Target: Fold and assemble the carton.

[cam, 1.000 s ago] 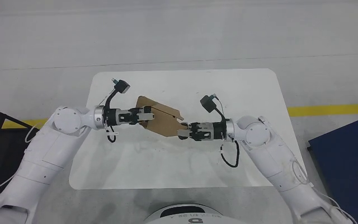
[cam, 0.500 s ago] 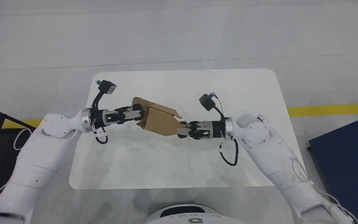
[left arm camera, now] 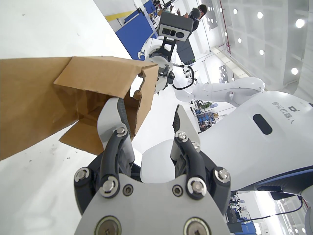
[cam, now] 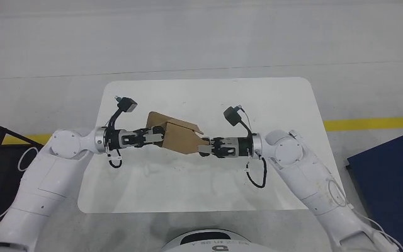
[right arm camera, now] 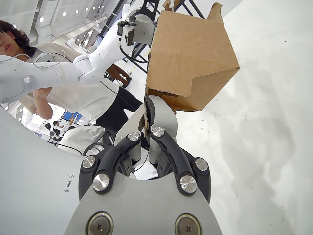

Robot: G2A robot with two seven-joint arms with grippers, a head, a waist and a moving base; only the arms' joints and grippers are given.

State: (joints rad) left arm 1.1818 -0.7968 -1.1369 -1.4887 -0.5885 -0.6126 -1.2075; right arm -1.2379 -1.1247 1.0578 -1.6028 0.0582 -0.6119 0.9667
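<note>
One carton of plain brown cardboard is the task's single thing, and it sits over the middle of one white table, spanning the gap between two grippers that face each other from opposite ends. Both arms stretch inward well above the tabletop, one from each side. The left gripper meets the carton's end on the robot's left, and the right gripper meets the opposite end. In the left wrist view the left gripper has its two fingers spread wide apart and is clamping nothing: one finger reaches just inside the carton's open end, close against a side wall, while the other hangs in free air outside, so that this wall stands between them. Two flaps show at this open end, one bent inward along the upper edge and one hanging loose beneath, and the wall's edge is ragged and notched. In the right wrist view the right gripper has its two fingers pressed together on one thin cardboard edge at the carton's near end, with the sheet pinched flat between the pads. One flap at this end is folded across the opening, its edge torn. The carton is opened out into a box shape rather than lying flat, and it throws a soft shadow on the table. Whether its lower edge touches the tabletop I cannot tell.
</note>
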